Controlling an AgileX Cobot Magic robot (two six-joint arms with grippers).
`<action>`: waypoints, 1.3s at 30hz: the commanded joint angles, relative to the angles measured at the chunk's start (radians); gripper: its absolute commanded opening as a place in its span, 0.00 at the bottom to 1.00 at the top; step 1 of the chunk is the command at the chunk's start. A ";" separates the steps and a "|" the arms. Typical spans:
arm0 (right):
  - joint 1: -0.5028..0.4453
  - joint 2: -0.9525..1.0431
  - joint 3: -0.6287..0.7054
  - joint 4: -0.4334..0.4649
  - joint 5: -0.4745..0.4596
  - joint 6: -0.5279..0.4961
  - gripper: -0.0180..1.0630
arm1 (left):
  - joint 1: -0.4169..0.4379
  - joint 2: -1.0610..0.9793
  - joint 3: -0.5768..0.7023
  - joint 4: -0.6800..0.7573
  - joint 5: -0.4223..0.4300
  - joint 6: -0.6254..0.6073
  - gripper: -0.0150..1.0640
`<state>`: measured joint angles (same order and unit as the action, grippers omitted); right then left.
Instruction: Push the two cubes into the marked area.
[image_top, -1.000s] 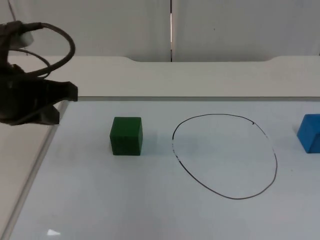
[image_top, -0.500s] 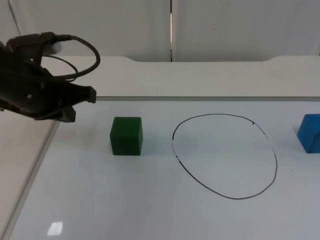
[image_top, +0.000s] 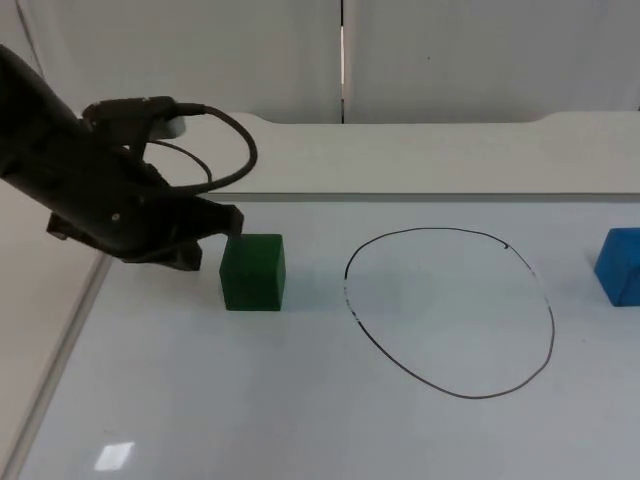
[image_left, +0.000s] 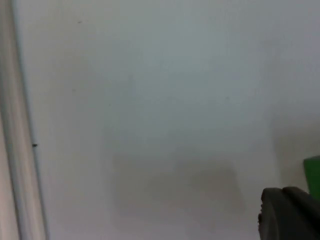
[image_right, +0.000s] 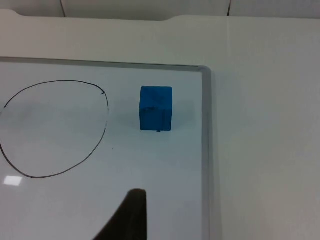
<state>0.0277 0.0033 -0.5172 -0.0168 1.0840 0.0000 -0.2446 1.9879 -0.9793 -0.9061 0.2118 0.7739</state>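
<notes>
A green cube (image_top: 253, 271) stands on the white board, left of the hand-drawn black loop (image_top: 450, 312). My left gripper (image_top: 218, 228) hangs just left of the cube's upper left corner, close to it; contact cannot be judged. In the left wrist view a sliver of the green cube (image_left: 313, 176) sits beside a black fingertip (image_left: 287, 212). A blue cube (image_top: 620, 265) rests at the board's right side, beyond the loop. The right wrist view has the blue cube (image_right: 156, 108) between the loop (image_right: 52, 127) and the board's right edge, with one black fingertip (image_right: 129, 217) well short of it.
The white board's raised left rim (image_top: 60, 355) runs beside the left arm, and its right rim (image_right: 206, 150) lies just past the blue cube. A grey partition wall (image_top: 340, 55) closes the back of the table.
The left arm has swung in from the picture's left edge to the right and downward, ending right beside the green cube. Both cubes stay where they were.
</notes>
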 joint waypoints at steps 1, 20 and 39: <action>-0.005 -0.003 0.002 -0.006 -0.005 -0.008 0.99 | -0.015 0.001 -0.004 -0.001 -0.014 0.002 0.01; -0.005 -0.003 0.002 -0.006 -0.005 -0.010 0.99 | -0.047 0.042 -0.004 -0.056 -0.010 0.007 0.01; -0.005 -0.003 0.002 -0.006 -0.005 -0.010 0.99 | -0.106 0.042 -0.006 -0.054 -0.052 0.007 0.01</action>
<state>0.0277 0.0033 -0.5172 -0.0168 1.0840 0.0000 -0.3444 2.0305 -0.9793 -0.9406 0.1578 0.7798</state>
